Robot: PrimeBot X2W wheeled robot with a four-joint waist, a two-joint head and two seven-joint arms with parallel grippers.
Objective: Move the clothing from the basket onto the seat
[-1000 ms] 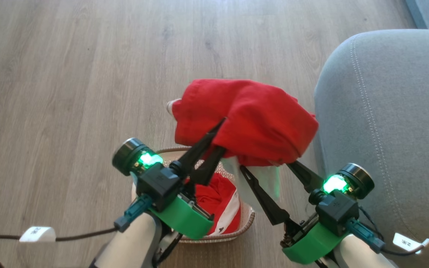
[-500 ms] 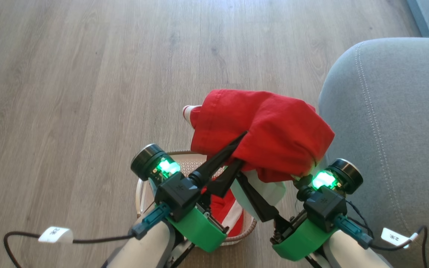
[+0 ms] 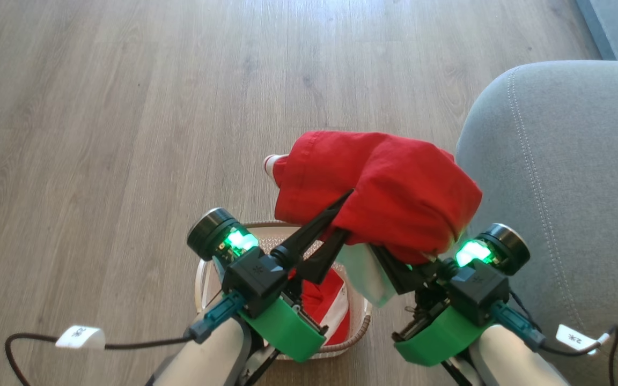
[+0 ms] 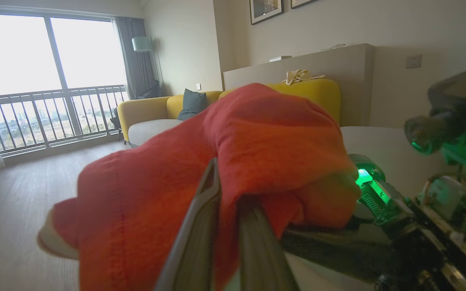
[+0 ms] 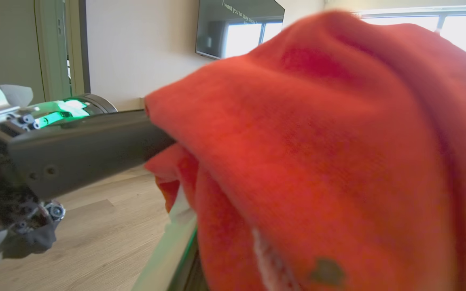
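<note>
One red garment [image 3: 384, 182] is hanging at the middle of the head view, above the basket [image 3: 363, 324] and just beside the grey seat [image 3: 556, 187] at right, not yet on it. The left pincer [image 3: 345, 213] is pinching its near fold. The right pincer [image 3: 395, 262] is pressing together on its lower edge. More clothing [image 3: 325, 305] is lying in the basket, so I judge much work is remaining. In the left wrist view, the fabric is draping softly over the fingers [image 4: 200, 234]. In the right wrist view, white trim [image 5: 261, 250] and a dark patch [image 5: 326, 271] are showing.

Open floor [image 3: 126, 118] ahead and left, seat [image 3: 566, 177] close on right, basket [image 3: 199, 281] beneath arms
</note>
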